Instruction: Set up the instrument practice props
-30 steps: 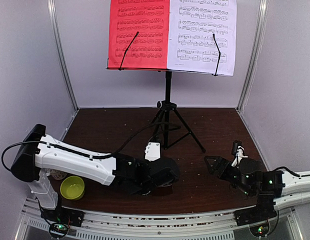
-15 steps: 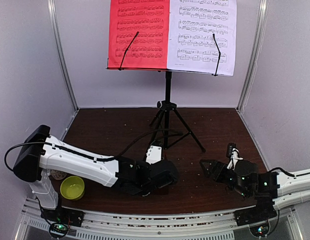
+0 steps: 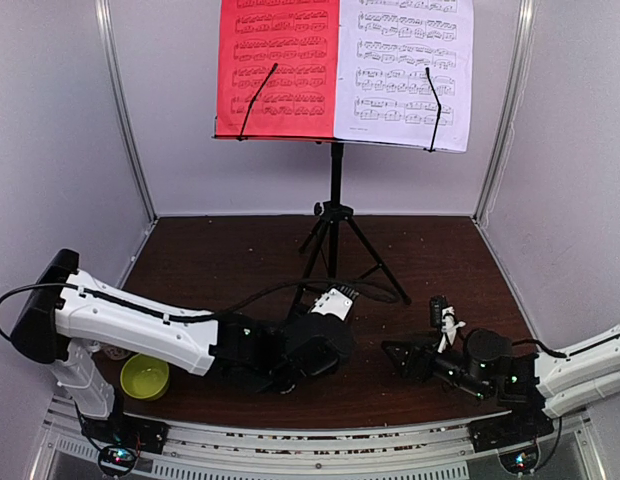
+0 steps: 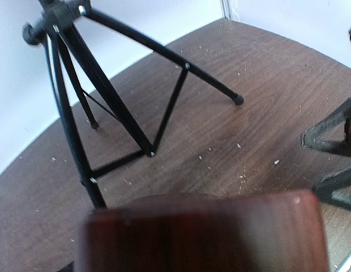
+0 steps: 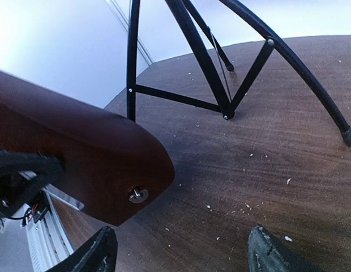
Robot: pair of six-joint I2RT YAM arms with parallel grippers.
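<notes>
Top external view: left gripper (image 3: 312, 350) clamps the metronome (image 5: 90, 153) low near the music stand (image 3: 335, 215) legs, likely for handover; right gripper (image 5: 184, 252) faces it, fingers spread and empty.

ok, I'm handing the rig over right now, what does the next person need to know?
The left gripper is shut on the metronome, which appears tilted and just off the table, near the stand's feet.
The right gripper is open and empty, low over the table, facing the metronome.
The music stand is upright at the back, with the red sheet and white sheet side by side on its desk.
Done: stand and sheets.
Left: set the metronome down upright, probably in front of the stand, then release.
</notes>
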